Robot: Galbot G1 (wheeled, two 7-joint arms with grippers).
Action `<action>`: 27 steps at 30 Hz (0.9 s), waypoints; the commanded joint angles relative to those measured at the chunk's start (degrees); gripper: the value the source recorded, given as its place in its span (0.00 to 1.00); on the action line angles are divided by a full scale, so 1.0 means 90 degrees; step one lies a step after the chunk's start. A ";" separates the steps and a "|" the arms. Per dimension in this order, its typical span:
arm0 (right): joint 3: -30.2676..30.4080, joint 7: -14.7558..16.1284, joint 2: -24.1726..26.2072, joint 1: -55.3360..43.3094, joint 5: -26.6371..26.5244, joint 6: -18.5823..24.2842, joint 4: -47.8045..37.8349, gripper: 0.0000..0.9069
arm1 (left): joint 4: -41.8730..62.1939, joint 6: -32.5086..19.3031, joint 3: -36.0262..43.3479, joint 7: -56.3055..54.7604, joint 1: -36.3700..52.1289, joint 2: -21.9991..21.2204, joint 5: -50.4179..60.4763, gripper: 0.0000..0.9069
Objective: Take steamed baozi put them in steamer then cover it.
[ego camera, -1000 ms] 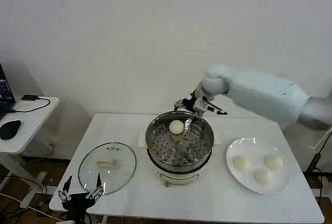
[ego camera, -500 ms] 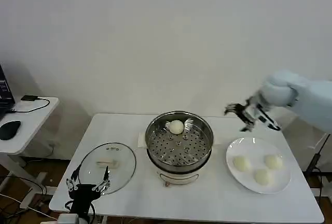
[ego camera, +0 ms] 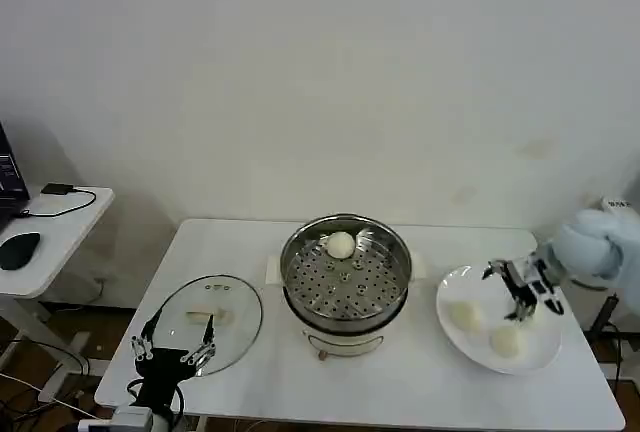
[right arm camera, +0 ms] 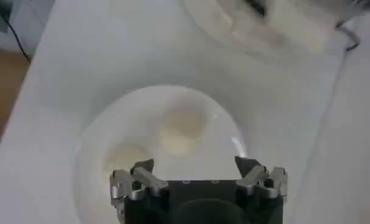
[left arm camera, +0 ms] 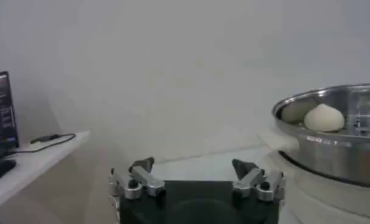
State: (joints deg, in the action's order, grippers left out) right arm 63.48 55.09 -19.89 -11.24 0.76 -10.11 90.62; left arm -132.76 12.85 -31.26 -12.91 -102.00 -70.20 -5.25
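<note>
At the frame's right, the right gripper [ego camera: 521, 290] hangs spread over the plate [ego camera: 450, 287]; a careless descent could squash a baozi [ego camera: 466, 315]. One bun [ego camera: 341, 244] sits in the steamer [ego camera: 346, 270].

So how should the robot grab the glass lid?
By the pale handle in the middle of the cover, coming straight down from above, probably. The cover lies flat on the table with its handle facing up, and the thin rim hugs the tabletop, leaving little to pinch. The left gripper sits open at the cover's near edge.
</note>
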 commanded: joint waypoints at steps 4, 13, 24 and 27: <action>-0.1364 -0.0153 -0.0678 0.1786 0.0097 -0.0514 -0.1015 1.00 | -0.0046 -0.0059 -0.0041 0.0048 -0.0151 -0.0059 0.0137 1.00; -0.1513 -0.0227 -0.1325 0.1795 0.0078 -0.0367 -0.1735 1.00 | -0.0014 -0.0088 -0.0055 0.0050 -0.0195 -0.0107 0.0249 1.00; -0.1528 -0.0246 -0.1875 0.1820 0.0148 -0.0292 -0.2168 1.00 | -0.0020 -0.0105 -0.0090 0.0052 -0.0233 -0.0139 0.0287 1.00; -0.1568 -0.0253 -0.1978 0.1835 0.0156 -0.0305 -0.2227 0.92 | -0.0004 -0.0116 -0.0086 0.0049 -0.0239 -0.0138 0.0298 1.00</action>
State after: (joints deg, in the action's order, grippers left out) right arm 50.67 53.03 -33.98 3.96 1.98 -12.80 73.66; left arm -133.00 11.90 -32.09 -12.51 -104.05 -71.49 -2.72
